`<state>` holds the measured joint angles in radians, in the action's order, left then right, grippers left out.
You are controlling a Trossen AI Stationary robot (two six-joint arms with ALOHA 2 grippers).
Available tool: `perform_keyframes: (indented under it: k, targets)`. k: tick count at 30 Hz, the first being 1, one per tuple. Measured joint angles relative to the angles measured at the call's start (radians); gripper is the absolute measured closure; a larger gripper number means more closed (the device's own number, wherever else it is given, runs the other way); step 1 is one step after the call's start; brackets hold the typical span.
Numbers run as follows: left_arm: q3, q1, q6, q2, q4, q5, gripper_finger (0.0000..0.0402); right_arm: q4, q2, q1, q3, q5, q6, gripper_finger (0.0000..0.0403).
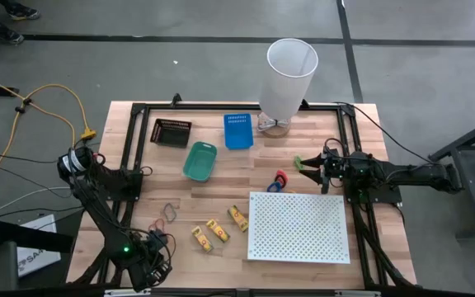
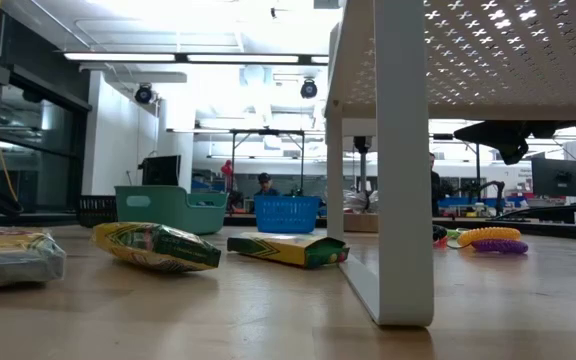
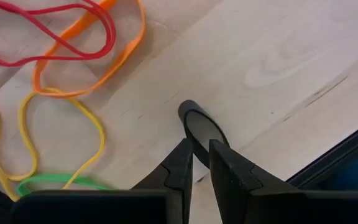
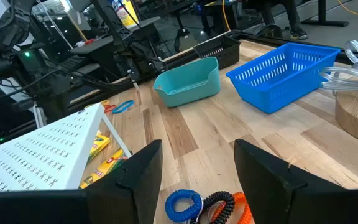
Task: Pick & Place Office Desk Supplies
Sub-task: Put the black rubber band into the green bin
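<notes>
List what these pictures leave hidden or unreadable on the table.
- Left gripper: in the left wrist view its fingers are still parted over a black band; the high view shows only dark arm there.
- Green band: cut off by the gripper body, left wrist view.
- Coiled loops: cut off by the bottom edge, right wrist view.
- Crayon packs: print too blurred to read, low view.

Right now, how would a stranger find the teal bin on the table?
Start at the tall white bin on the table's far edge. Just before it sits a blue basket, and the teal bin lies beside that. It alone has solid walls; the blue and black baskets are slotted.
</notes>
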<state>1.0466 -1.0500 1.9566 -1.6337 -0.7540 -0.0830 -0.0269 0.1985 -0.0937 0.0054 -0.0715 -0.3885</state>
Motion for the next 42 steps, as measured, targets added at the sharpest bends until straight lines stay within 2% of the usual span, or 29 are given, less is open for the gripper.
perform_keyframes:
  k: [38,42]
  targets:
    - [-0.002,0.001,0.008,-0.079,0.040,0.016,0.0352,-0.006,0.000,0.000,0.000,0.000,0.000,0.0215]
    - [-0.002,0.001,0.007,-0.079,0.035,0.016,0.0362,-0.006,0.000,0.000,0.000,0.000,0.000,0.0215]
